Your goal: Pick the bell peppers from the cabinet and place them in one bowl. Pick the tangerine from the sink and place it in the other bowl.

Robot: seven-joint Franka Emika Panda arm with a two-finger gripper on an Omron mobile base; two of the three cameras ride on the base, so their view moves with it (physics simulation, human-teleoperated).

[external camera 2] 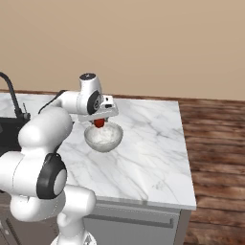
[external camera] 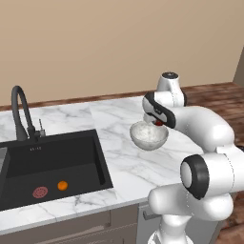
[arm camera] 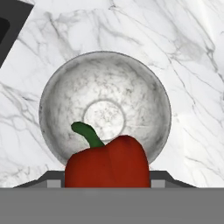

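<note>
The gripper (external camera 2: 99,120) is clamped on a red pepper (arm camera: 107,162), whose green stem curls up toward the bowl's centre in the hand view. Directly below it sits the speckled bowl (arm camera: 105,105), nothing inside, on the marble counter (external camera 2: 148,143); the pepper (external camera 2: 99,123) hangs just above the bowl (external camera 2: 103,137) over its rear rim, apart from it. Well off to the gripper's left lies the black sink (external camera: 52,164), with the tangerine (external camera: 62,185) on its floor just beside the pink drain (external camera: 40,192), and the tap (external camera: 20,114) behind the basin.
</note>
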